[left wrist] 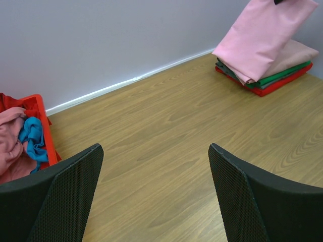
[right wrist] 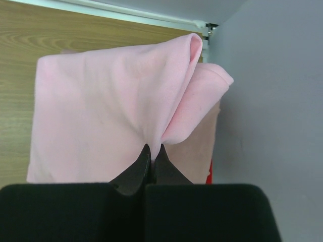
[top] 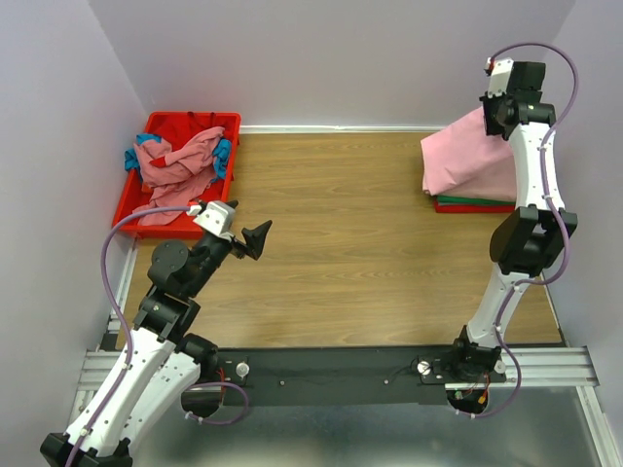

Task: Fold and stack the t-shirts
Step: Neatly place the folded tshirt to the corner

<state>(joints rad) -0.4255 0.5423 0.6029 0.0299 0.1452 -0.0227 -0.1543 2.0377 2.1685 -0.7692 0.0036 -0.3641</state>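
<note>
My right gripper (right wrist: 153,148) is shut on a folded pink t-shirt (right wrist: 106,116) and holds it up by one edge over the stack at the far right (top: 472,156). The stack (left wrist: 272,75) holds a dusty rose shirt (left wrist: 295,53), then green (left wrist: 282,75) and red (left wrist: 275,85) folded shirts. My left gripper (top: 251,238) is open and empty above the table's left side (left wrist: 154,156). Unfolded rose (top: 180,161) and teal (top: 224,154) shirts lie in the red bin.
The red plastic bin (top: 185,122) stands at the far left by the wall and shows in the left wrist view (left wrist: 43,126). Walls close in the table at the back and both sides. Bare wood table (top: 341,224) lies between bin and stack.
</note>
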